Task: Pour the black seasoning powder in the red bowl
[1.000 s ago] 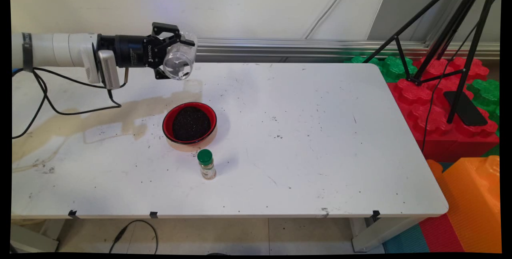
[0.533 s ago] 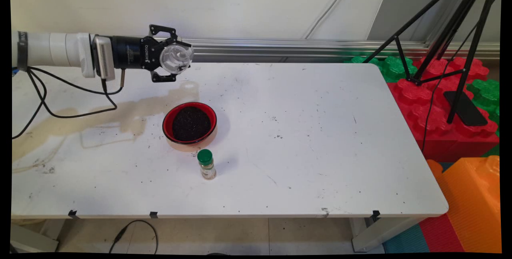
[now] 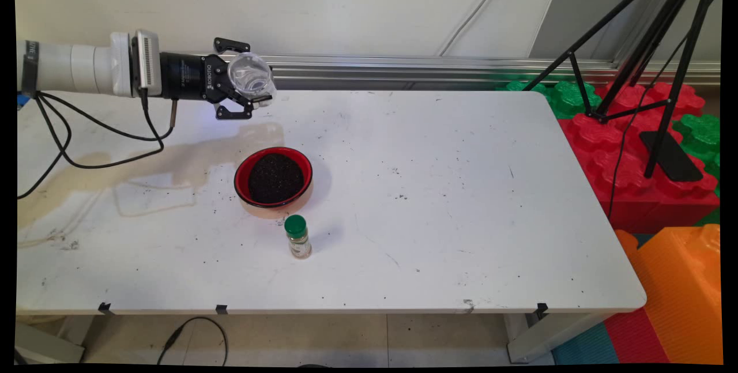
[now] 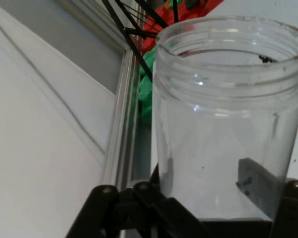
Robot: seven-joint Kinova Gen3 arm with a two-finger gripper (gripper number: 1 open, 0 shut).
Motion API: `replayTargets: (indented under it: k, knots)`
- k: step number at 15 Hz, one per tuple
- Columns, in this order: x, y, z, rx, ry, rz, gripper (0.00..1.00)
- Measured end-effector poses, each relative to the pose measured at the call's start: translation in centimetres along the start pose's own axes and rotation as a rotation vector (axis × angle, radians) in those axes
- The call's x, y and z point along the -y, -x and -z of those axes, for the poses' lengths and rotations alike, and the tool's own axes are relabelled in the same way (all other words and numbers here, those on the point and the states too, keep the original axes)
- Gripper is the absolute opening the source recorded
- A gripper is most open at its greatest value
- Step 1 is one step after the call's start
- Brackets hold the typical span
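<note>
The jaws (image 3: 249,89) grip a clear plastic jar (image 3: 250,75) held upright above the desk (image 3: 438,200); ROBOTIQ lettering shows on the black wrist; below the jaws stands a red bowl (image 3: 273,179) of dark grains; beyond it, a green-capped spice bottle (image 3: 297,237), label unreadable.

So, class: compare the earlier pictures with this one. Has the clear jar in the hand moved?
Yes. The clear jar has turned in the hand and drifted slightly left and up, away from the red bowl, which stayed put.
</note>
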Motion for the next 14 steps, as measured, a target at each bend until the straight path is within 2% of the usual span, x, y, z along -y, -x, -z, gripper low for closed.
replayTargets:
  k: [10,14]
  knots:
    - [1.4,1.1,-0.7,-0.018,0.029,0.293,0.0]
    - [2.0,1.6,-1.3,-0.034,0.041,0.384,0.0]
